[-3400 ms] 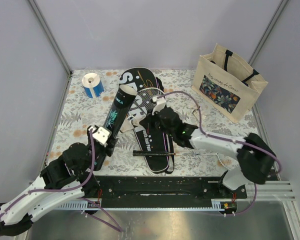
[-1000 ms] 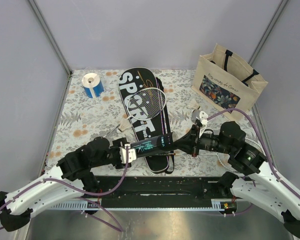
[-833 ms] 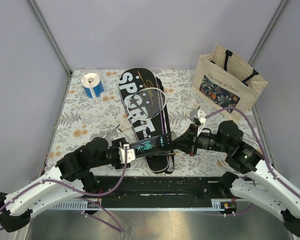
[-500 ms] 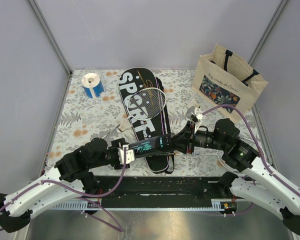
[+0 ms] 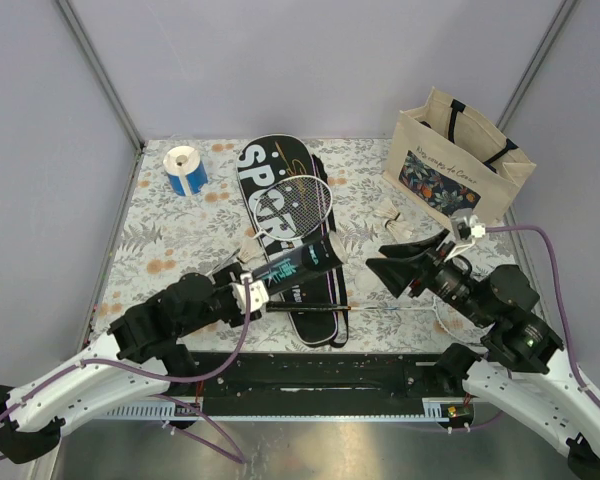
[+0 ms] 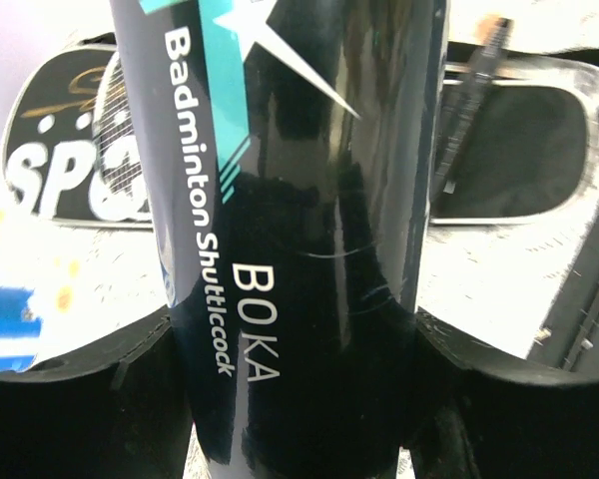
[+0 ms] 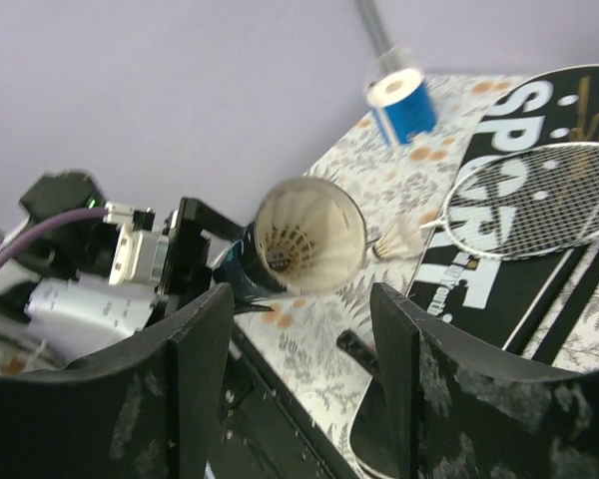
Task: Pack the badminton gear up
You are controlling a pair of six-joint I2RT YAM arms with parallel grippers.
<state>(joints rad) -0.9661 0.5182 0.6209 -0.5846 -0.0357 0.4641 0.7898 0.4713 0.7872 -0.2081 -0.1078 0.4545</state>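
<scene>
While the left gripper [image 5: 248,296] clamps the one black tube [image 5: 300,267], tilted above the single SPORT case [image 5: 261,166] with two rackets [image 5: 298,205] on it, the right gripper [image 5: 380,262] faces the tube's open end with its fingers spread and empty. Only the right wrist view shows shuttlecock feathers [image 7: 298,238] inside the tube; the left wrist view shows its lettering.

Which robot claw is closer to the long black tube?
The left one. The left claw is clamped around the black tube at its near end. The right claw is open, out past the tube's open end, facing it without touching.
</scene>
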